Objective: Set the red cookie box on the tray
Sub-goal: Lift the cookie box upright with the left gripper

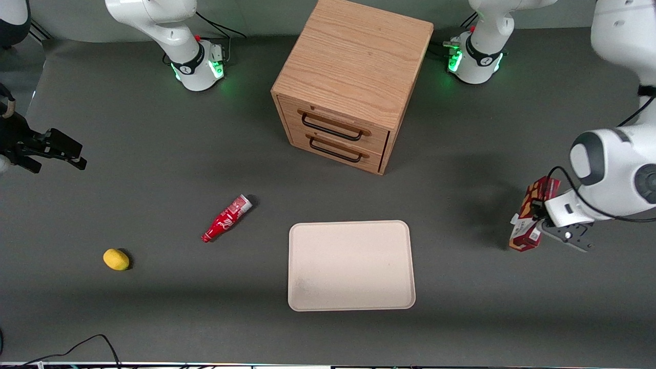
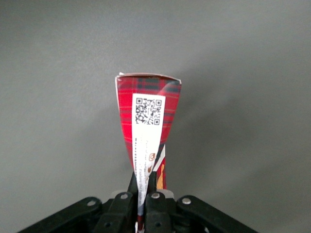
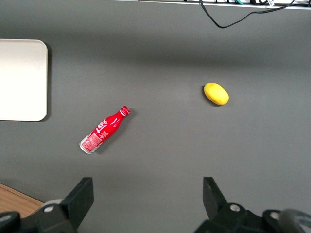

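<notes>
Between the closed fingers of the gripper (image 1: 544, 224), at the working arm's end of the table, hangs the red cookie box (image 1: 530, 215), pinched across its thin faces and apparently lifted clear of the surface. It looks light, stiff cardboard that would crush under a hard squeeze; the narrow sides suit the hold. Well apart from the gripper lies the tray (image 1: 351, 265), holding nothing.

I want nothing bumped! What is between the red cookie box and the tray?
Front view: only bare table between red cookie box, held in the gripper, and tray.
</notes>
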You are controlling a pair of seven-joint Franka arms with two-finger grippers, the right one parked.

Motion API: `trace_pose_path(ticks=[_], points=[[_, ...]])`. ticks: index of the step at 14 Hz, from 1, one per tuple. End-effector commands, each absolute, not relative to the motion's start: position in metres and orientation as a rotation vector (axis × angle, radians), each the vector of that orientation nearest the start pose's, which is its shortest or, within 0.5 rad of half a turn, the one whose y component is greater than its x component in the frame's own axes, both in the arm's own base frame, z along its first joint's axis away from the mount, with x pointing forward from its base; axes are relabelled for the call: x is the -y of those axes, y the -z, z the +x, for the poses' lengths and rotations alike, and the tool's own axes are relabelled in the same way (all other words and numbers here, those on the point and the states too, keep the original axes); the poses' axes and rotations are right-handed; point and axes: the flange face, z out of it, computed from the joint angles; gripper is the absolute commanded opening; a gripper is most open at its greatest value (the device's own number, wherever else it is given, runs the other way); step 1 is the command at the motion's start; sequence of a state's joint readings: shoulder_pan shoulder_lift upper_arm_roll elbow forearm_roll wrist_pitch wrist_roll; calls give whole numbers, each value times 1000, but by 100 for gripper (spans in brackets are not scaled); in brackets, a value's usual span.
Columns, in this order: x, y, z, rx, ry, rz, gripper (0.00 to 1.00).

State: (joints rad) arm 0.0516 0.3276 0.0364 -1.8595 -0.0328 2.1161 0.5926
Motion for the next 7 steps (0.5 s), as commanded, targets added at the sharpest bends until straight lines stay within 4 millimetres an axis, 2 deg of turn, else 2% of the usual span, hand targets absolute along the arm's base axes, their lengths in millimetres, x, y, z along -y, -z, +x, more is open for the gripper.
trace_pose_path(ticks=[1,4,6,7], points=[[-52,-431,596,-732,-98,-3112,0],[-52,-503,585,-697,-187,-3125,0],[-51,-537,575,-672,-189,-3130,0],[-49,-547,571,-661,-178,-3129,0]])
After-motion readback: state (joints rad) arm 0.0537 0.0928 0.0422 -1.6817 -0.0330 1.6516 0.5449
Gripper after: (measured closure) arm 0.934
